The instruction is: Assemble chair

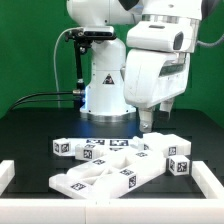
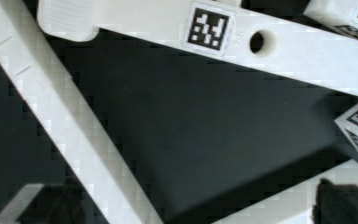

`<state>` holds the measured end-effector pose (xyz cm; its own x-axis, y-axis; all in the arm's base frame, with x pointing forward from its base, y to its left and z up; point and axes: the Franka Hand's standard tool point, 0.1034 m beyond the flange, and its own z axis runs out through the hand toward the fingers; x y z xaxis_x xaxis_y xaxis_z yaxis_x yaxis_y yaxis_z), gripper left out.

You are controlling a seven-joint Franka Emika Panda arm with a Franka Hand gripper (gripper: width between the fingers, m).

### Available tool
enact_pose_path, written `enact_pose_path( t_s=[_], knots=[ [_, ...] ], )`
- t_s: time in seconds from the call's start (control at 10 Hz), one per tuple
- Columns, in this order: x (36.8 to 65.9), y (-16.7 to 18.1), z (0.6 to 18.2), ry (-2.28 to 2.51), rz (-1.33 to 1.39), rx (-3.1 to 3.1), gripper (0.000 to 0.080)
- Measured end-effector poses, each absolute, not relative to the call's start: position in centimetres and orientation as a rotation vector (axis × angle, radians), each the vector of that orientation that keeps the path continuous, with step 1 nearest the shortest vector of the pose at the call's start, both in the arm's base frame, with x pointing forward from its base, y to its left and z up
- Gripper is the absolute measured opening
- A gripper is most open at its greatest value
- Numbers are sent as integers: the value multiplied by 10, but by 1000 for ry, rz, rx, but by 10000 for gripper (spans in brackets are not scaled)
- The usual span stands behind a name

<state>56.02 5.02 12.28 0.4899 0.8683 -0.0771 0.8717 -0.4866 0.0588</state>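
Observation:
The chair's loose white parts lie on the black table: a flat open frame (image 1: 100,180) at the front, a small tagged block (image 1: 62,148) toward the exterior view's left, and tagged chunky pieces (image 1: 176,163) toward its right. My gripper (image 1: 148,124) hangs just above the back of this cluster and touches none of it. In the wrist view my gripper (image 2: 179,205) is open, its dark fingertips (image 2: 16,205) wide apart. Below it lie a tagged white piece with a round hole (image 2: 247,40) and a long slanting white bar (image 2: 69,120). Nothing is held.
Low white rails edge the table at the exterior view's left (image 1: 6,176) and right (image 1: 212,182). The arm's white base (image 1: 104,85) stands behind the parts, with a black cable (image 1: 40,98) running off toward the left. A green wall closes the back.

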Motion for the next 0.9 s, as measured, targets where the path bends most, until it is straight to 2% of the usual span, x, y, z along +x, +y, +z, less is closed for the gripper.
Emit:
enact_pose_path(
  t_s=[0.5, 0.9],
  knots=[
    [560, 50, 121, 1540, -59, 2636, 650],
    [544, 44, 101, 1368, 48, 2729, 650]
  ],
)
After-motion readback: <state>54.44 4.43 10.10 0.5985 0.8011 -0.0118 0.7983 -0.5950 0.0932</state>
